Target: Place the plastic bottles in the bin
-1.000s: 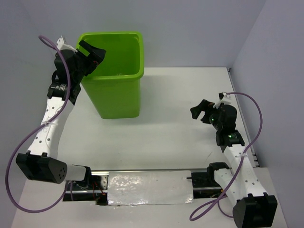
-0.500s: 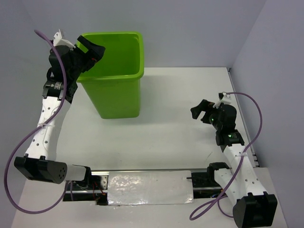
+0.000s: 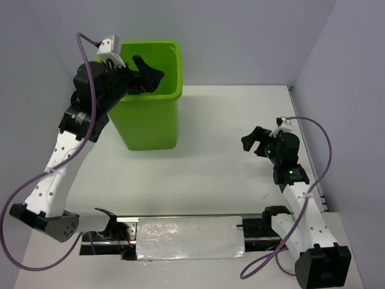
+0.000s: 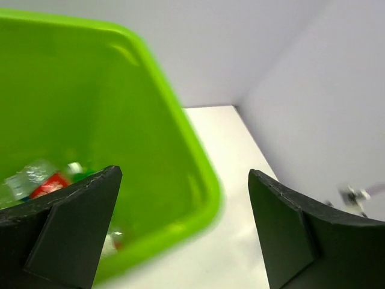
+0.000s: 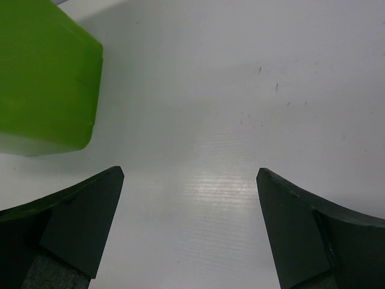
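The lime-green bin (image 3: 150, 114) stands at the back left of the table. My left gripper (image 3: 149, 72) is open and empty above the bin's opening. In the left wrist view, plastic bottles (image 4: 42, 180) lie at the bottom of the bin (image 4: 168, 150), one with a red label; my left gripper (image 4: 183, 205) stands left of the bin's right rim. My right gripper (image 3: 251, 142) is open and empty, low over the white table at the right. The right wrist view shows the bin's lower side (image 5: 45, 78) far left of my right gripper (image 5: 189, 198). No bottle lies on the table.
White walls close in the table at the back and right. A foil-covered plate (image 3: 189, 238) lies between the arm bases at the near edge.
My left arm has swung right and up, carrying its open gripper from the bin's left rim to over the bin's opening. The right arm has not moved.
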